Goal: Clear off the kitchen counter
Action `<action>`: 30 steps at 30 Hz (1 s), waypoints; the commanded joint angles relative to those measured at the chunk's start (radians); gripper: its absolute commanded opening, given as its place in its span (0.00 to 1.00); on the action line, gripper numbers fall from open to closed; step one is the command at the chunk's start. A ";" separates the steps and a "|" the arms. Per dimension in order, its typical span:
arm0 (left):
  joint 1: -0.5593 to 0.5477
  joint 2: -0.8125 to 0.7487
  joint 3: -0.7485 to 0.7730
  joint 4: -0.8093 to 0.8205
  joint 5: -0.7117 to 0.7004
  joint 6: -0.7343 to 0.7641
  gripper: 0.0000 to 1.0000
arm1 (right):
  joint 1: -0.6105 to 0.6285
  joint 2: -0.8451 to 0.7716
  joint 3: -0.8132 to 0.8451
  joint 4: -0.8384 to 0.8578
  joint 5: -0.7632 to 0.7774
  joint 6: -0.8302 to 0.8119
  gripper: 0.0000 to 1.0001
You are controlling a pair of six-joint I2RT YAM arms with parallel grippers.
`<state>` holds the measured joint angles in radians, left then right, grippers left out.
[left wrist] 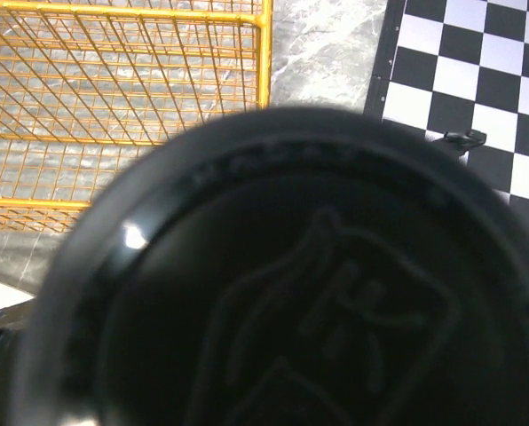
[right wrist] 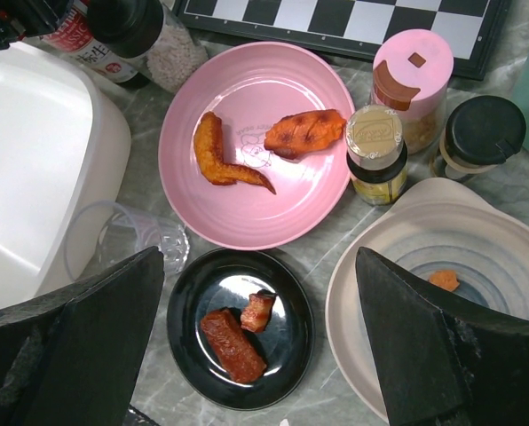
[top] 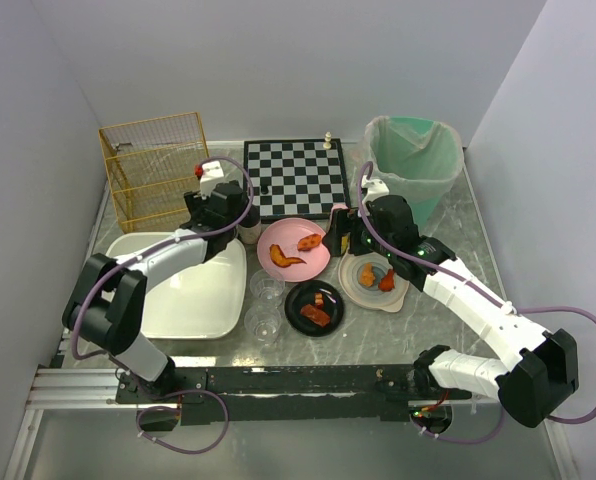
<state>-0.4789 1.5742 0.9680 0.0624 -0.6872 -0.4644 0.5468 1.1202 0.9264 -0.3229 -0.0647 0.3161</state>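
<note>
Your right gripper (right wrist: 260,266) hangs with its fingers spread wide and nothing between them, by the right edge of the pink plate, near the black plate (right wrist: 282,355) and its two pieces of red meat (right wrist: 233,342). Your left gripper (top: 221,215) is down over a big black lid (left wrist: 318,293) that fills its wrist view. The fingers don't show there, so I cannot tell whether it's released or gripping.

The kitchen counter (top: 378,335) runs under everything, and it's crowded. In the middle sits the pink plate (right wrist: 247,213) with a chicken wing (right wrist: 216,155) and a second fried piece (right wrist: 304,131). The beige plate (right wrist: 451,222) is to its right. Just far of that stand a gold-lidded jar (right wrist: 377,153), a pink-lidded jar (right wrist: 413,84) and a black-capped spice jar (right wrist: 482,133).

The white tub (right wrist: 34,151) is on the left, with a clear cup (right wrist: 127,240) just beside it. At the far side are a yellow wire basket (top: 153,165) on the left, a chessboard (top: 296,175) in the centre and a green bin (top: 413,165) on the right.
</note>
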 commanded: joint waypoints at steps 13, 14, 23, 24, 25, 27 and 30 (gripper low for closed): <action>0.002 0.064 -0.003 0.091 -0.063 0.040 0.65 | -0.013 -0.031 -0.018 0.012 0.011 -0.011 0.95; 0.002 0.066 -0.003 0.093 -0.066 0.043 0.63 | -0.013 -0.031 -0.020 0.012 0.011 -0.011 0.95; 0.002 0.060 -0.005 0.093 -0.084 0.053 0.16 | -0.015 -0.028 -0.023 0.015 0.006 -0.006 0.95; 0.002 0.053 -0.002 0.085 -0.084 0.055 0.07 | -0.015 -0.030 -0.024 0.015 0.006 -0.006 0.95; 0.002 0.044 0.008 0.077 -0.083 0.053 0.01 | -0.015 -0.030 -0.024 0.013 0.008 -0.008 0.95; 0.003 0.015 0.015 0.062 -0.074 0.058 0.01 | -0.016 -0.033 -0.026 0.012 0.011 -0.005 0.95; 0.002 -0.042 0.047 0.002 -0.055 0.059 0.01 | -0.016 -0.036 -0.031 0.012 0.012 -0.005 0.95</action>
<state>-0.4820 1.6203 0.9680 0.1356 -0.7280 -0.4309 0.5385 1.1179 0.9073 -0.3252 -0.0669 0.3161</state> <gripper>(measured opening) 0.698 0.950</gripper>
